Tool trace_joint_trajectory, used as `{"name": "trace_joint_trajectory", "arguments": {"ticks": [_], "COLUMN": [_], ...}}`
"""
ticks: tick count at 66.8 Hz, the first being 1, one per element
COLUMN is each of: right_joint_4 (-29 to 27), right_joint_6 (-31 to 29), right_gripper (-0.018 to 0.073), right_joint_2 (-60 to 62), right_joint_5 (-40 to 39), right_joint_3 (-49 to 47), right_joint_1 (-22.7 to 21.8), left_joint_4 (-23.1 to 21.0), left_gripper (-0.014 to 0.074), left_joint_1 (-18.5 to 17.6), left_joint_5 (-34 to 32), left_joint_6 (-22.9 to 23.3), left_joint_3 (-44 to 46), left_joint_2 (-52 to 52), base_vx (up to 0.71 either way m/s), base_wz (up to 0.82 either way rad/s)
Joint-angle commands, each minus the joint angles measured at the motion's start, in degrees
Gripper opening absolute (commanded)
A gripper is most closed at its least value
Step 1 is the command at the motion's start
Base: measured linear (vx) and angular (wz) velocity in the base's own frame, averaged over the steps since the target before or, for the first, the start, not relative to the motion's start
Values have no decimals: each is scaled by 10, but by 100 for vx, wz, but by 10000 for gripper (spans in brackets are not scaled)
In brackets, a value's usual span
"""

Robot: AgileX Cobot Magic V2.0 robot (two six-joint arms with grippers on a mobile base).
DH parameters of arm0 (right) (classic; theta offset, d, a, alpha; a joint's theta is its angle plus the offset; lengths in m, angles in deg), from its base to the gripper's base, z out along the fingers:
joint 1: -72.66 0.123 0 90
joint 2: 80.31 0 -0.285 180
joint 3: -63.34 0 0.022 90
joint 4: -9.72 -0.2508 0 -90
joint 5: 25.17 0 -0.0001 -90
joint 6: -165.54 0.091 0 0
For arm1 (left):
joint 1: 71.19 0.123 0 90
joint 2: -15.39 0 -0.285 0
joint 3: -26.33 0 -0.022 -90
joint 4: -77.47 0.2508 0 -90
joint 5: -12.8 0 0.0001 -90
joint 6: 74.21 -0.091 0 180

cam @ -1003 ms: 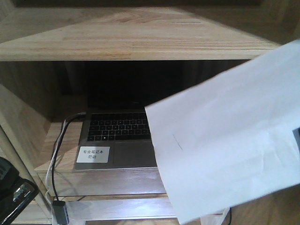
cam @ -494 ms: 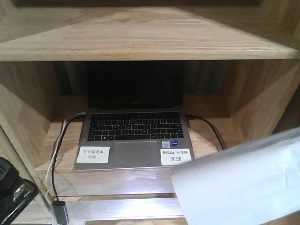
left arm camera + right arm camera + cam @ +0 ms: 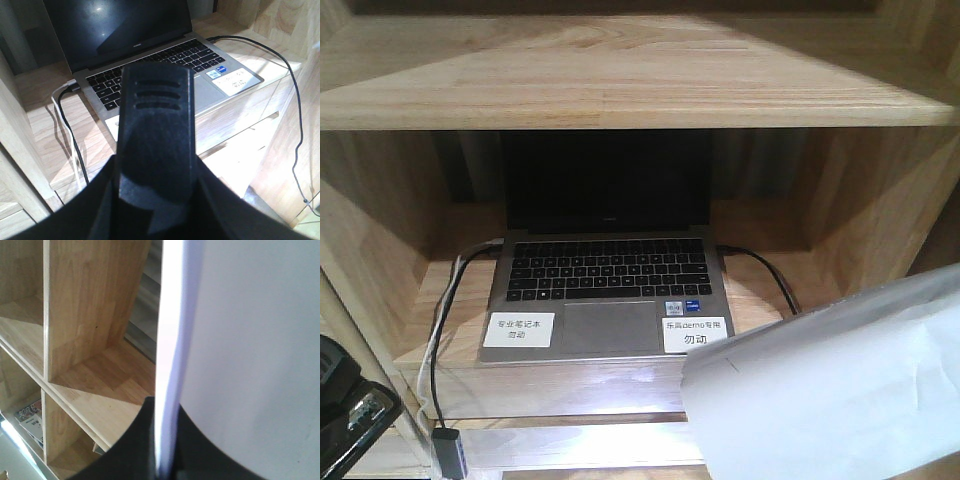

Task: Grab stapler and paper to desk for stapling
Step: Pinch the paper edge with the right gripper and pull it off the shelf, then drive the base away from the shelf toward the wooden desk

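Stapler in the left gripper, paper in the right, both held in front of the shelf unit (image 3: 620, 80).

Left gripper (image 3: 152, 210): fingers clenched on the stapler (image 3: 155, 115), whose black ribbed body stands upright at the centre of the left wrist view, with the open laptop (image 3: 605, 280) beyond it at 12 o'clock. Right gripper (image 3: 162, 460): fingers (image 3: 137, 450) pinch the paper (image 3: 840, 390), seen edge-on in the right wrist view with the sheet spreading toward 3 o'clock. In the front view the paper hangs at 5 o'clock, slightly creased, covering the lower right corner of the laptop's compartment. The laptop carries two white labels (image 3: 518, 328) on its palm rest. A black cable (image 3: 760, 265) leaves it at 3 o'clock.
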Motion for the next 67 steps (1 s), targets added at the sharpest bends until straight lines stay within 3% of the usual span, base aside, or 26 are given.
{"name": "trace_joint_trajectory", "arguments": {"ticks": [1,67], "right_joint_4": [1,1], "right_joint_6": [-6,-6], "right_gripper": [-2,-2], "right_joint_2": [-5,-5], "right_joint_5": [-34,-34], "right_joint_3": [-15,-15], "right_joint_1": [0,0], "left_joint_4": [-15,-15], "left_gripper": [-7,-7], "left_joint_1": [-1,-1], "left_joint_5": [-60,-60], "left_joint_6": [1,1], "left_joint_3": [20,20], "left_joint_2": [-4,-4], "base_vx": [0,0], "base_wz": [0,0]}}
